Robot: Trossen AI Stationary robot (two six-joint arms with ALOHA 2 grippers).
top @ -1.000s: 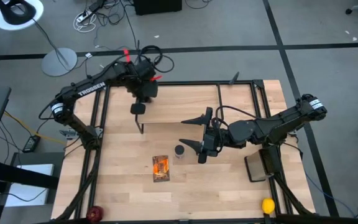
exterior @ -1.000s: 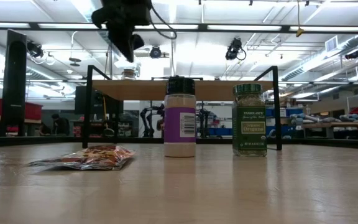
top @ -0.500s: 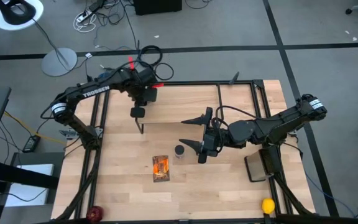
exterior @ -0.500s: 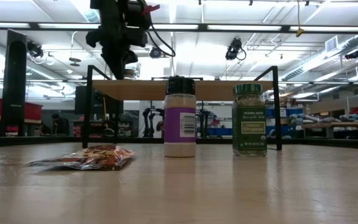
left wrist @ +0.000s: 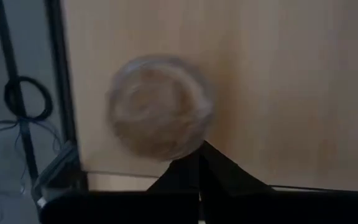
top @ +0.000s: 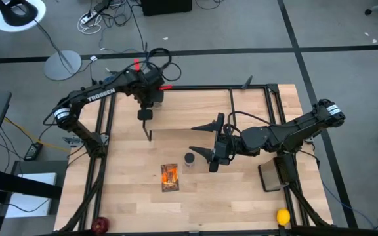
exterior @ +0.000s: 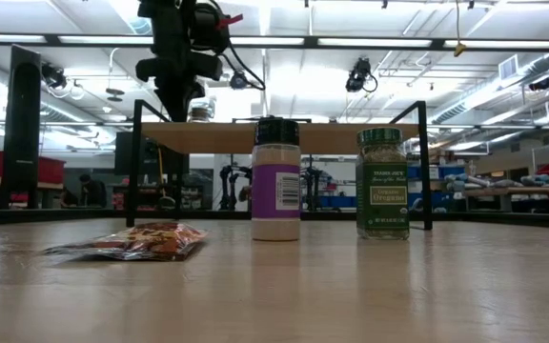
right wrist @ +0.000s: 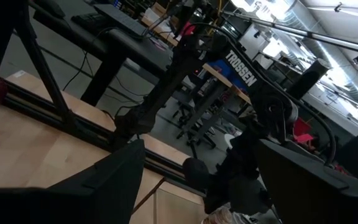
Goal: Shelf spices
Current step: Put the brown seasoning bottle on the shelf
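The shelf stands across the far half of the table. A tiny pale-capped jar sits on its left end and shows as a blurred round cap in the left wrist view. My left gripper is shut and points steeply down beside that jar. On the table in front of the shelf stand the dark-lidded purple-labelled jar and the green-lidded jar. The flat orange packet lies there too. My right gripper hangs level and wide open above the jars. My left gripper's shut fingertips come from above, pointing steeply down, and stand right at the rim of the tiny jar's pale cap. Whether they touch it I cannot tell.
A black metal frame runs around the table. A yellow ball lies at the near right corner, a red thing at the near left corner. A dark pad lies under the right arm. Bare wood lies in front of the jars.
My left gripper has come down toward the shelf's left end and a little toward the table's left edge, rolling about its wrist, and stays shut. The jars, the packet and my right arm have kept still.
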